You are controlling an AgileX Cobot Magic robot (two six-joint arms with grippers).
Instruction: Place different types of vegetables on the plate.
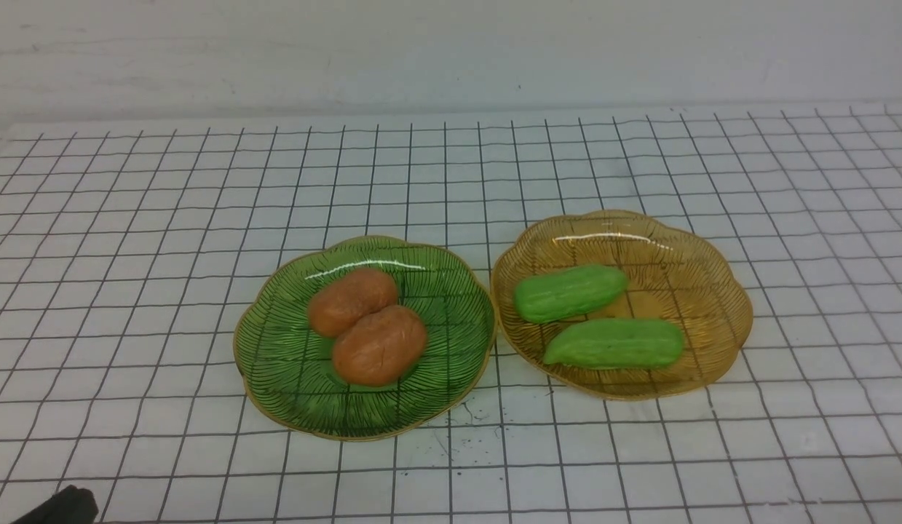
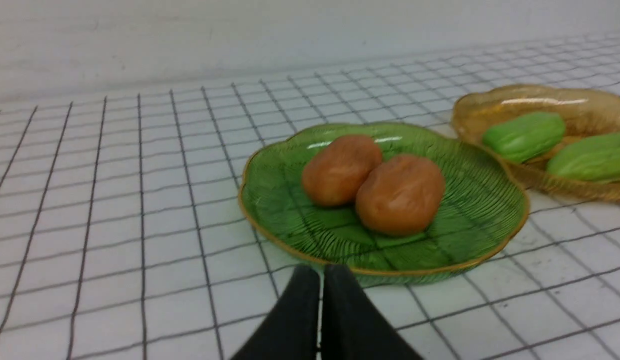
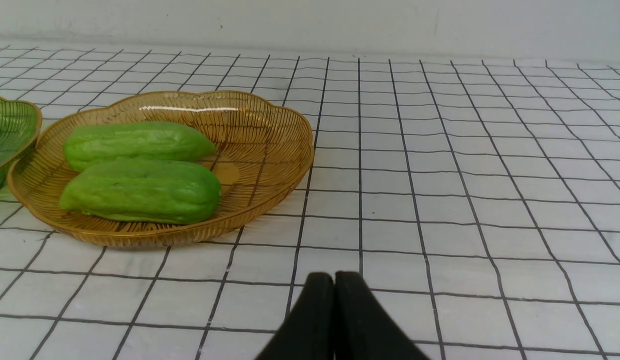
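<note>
Lying beyond left pincer (image 2: 321, 272): potatoes (image 2: 372, 182)

Bright, even light, glare streaks on both plate rims (image 1: 363, 263), left wrist view slightly blurred.

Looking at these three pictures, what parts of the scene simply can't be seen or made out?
- Right claw: absent from the front view; its wrist view's lower edge cuts it to shut tips.
- Left claw: only shut tips in its wrist view; the front view shows a dark corner scrap.
- Far gourd: its lower side is hidden behind the near gourd, right wrist view.
- Green plate: mostly cut off there.
</note>
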